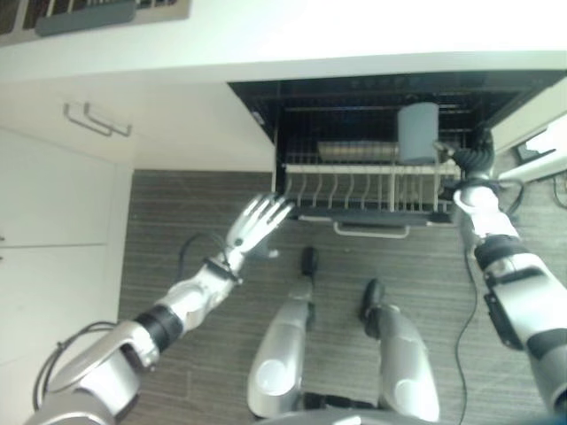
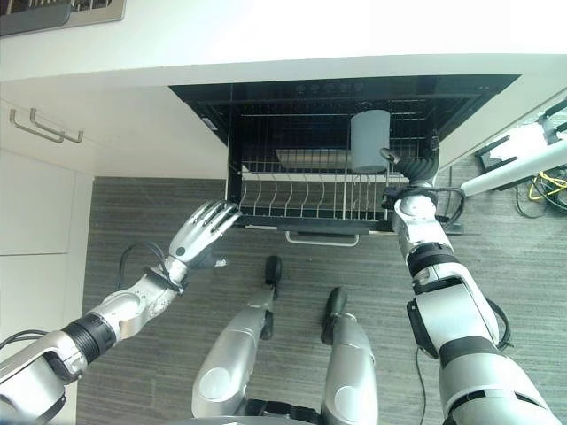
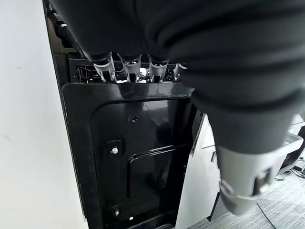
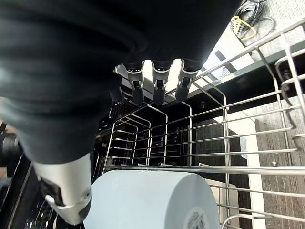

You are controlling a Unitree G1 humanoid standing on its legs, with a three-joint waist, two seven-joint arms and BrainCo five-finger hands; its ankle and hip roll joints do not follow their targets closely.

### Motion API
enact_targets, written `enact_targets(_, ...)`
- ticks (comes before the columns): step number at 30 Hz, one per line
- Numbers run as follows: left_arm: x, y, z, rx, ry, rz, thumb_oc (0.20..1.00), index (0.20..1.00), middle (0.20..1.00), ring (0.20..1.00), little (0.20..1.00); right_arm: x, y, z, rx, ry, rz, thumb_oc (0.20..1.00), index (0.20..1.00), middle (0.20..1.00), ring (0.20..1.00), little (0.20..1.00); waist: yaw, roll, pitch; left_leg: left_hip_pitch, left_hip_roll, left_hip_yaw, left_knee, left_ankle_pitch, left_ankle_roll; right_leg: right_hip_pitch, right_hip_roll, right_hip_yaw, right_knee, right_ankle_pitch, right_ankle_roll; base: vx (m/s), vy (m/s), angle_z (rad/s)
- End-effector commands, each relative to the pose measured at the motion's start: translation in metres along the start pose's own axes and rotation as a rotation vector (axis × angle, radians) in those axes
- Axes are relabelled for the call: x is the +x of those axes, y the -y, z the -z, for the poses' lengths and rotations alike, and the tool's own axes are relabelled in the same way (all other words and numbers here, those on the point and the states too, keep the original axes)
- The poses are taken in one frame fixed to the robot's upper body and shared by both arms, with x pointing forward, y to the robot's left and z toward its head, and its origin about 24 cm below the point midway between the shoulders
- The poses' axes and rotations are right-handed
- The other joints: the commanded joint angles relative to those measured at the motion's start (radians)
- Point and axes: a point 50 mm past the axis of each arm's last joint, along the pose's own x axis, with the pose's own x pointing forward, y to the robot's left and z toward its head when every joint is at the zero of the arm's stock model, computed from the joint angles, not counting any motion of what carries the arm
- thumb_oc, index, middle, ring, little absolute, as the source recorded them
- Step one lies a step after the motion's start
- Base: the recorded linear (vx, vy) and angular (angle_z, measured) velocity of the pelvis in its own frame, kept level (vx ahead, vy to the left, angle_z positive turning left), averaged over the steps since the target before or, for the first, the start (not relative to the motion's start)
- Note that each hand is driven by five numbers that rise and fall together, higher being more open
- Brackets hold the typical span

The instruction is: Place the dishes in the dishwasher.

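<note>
The dishwasher [image 1: 266, 115] stands open under the counter, with its wire rack [image 1: 354, 190] pulled out over the floor. A grey-blue cup [image 2: 369, 140] lies on its side at the rack's right end. A flat metal dish [image 2: 310, 158] lies further left in the rack. My right hand [image 2: 415, 170] is at the rack's right side, just beside the cup. In the right wrist view its fingers [image 4: 155, 81] reach straight over the wires and the thumb [image 4: 66, 200] lies next to the cup [image 4: 147, 200], not closed on it. My left hand [image 1: 257, 221] hovers open before the rack's left front corner.
White cabinets with metal handles [image 1: 97, 119] stand to the left and a pale counter [image 1: 266, 35] runs above. The rack's front handle [image 1: 372, 232] juts toward me. Loose cables [image 2: 545, 188] lie on the grey floor at far right.
</note>
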Motion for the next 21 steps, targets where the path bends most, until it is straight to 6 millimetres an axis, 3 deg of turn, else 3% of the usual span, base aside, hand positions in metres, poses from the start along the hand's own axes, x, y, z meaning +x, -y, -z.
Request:
enact_targets(1, -0.016, 0.018, -0.019, -0.036, 0.036, 0.074, 1.0, 1.0, 1.0, 1.0, 1.0, 0.009, 0.02, -0.019, -0.046, 0.086, 0.067, 1.0, 1.0, 1.0, 1.0, 1.0, 0.005, -0.005, -0.021, 0.007, -0.008, 0.063, 0.074, -0.138, 0.017, -0.022, -0.016, 0.052, -0.046, 0.061, 0.048, 0.0, 0.0, 0.0)
enact_targets(5, -0.018, 0.021, -0.021, -0.04, 0.029, 0.072, 1.0, 1.0, 1.0, 1.0, 1.0, 0.008, 0.019, -0.024, 0.079, 0.122, 0.087, 1.0, 1.0, 1.0, 1.0, 1.0, 0.003, -0.004, -0.021, 0.008, -0.007, 0.064, 0.075, -0.14, 0.018, -0.025, -0.015, 0.055, -0.042, 0.057, 0.045, 0.0, 0.0, 0.0)
enact_targets(8, -0.022, 0.023, -0.02, -0.045, 0.014, 0.075, 1.0, 1.0, 1.0, 1.0, 1.0, 0.003, 0.016, -0.023, 0.284, 0.123, 0.068, 1.0, 1.0, 1.0, 1.0, 1.0, -0.002, -0.007, -0.021, 0.018, -0.005, 0.066, 0.076, -0.143, 0.018, -0.016, -0.012, 0.058, -0.041, 0.052, 0.042, 0.0, 0.0, 0.0)
enact_targets(10, -0.027, 0.026, -0.019, -0.064, -0.017, 0.074, 1.0, 1.0, 1.0, 1.0, 1.0, -0.005, 0.006, -0.017, 0.486, 0.127, -0.034, 1.0, 1.0, 1.0, 1.0, 1.0, -0.01, -0.011, -0.021, 0.036, -0.002, 0.069, 0.073, -0.145, 0.017, -0.001, -0.011, 0.061, -0.042, 0.046, 0.04, 0.02, 0.019, 0.0)
enact_targets(11, -0.032, 0.028, -0.016, -0.088, -0.061, 0.07, 1.0, 1.0, 1.0, 1.0, 1.0, -0.015, -0.006, -0.009, 0.615, 0.096, -0.132, 1.0, 1.0, 1.0, 1.0, 1.0, -0.018, -0.017, -0.021, 0.057, -0.005, 0.072, 0.068, -0.153, 0.017, 0.016, -0.014, 0.064, -0.039, 0.034, 0.04, 0.02, 0.032, -0.03)
enact_targets(13, -0.034, 0.028, -0.013, -0.087, -0.086, 0.05, 1.0, 1.0, 1.0, 1.0, 1.0, -0.026, -0.012, 0.001, 0.699, 0.067, -0.167, 1.0, 1.0, 1.0, 1.0, 1.0, -0.024, -0.018, -0.021, 0.071, -0.001, 0.075, 0.056, -0.146, 0.019, 0.03, -0.011, 0.061, -0.048, 0.041, 0.038, 0.02, 0.014, -0.09)
enact_targets(14, -0.039, 0.028, -0.011, -0.09, -0.114, 0.048, 1.0, 1.0, 1.0, 1.0, 1.0, -0.043, -0.011, 0.017, 0.748, 0.071, -0.193, 1.0, 1.0, 1.0, 1.0, 1.0, -0.036, -0.023, -0.021, 0.098, 0.004, 0.078, 0.046, -0.145, 0.02, 0.055, -0.009, 0.059, -0.052, 0.038, 0.036, 0.04, -0.006, -0.13)
enact_targets(21, -0.075, 0.037, -0.009, -0.14, -0.224, 0.111, 1.0, 1.0, 1.0, 1.0, 1.0, -0.105, -0.011, 0.05, 0.869, 0.068, -0.301, 1.0, 1.0, 1.0, 1.0, 1.0, -0.068, -0.054, -0.117, 0.208, 0.023, 0.094, -0.01, -0.148, 0.009, 0.189, -0.007, 0.024, -0.124, 0.023, 0.038, 0.09, -0.033, -0.05)
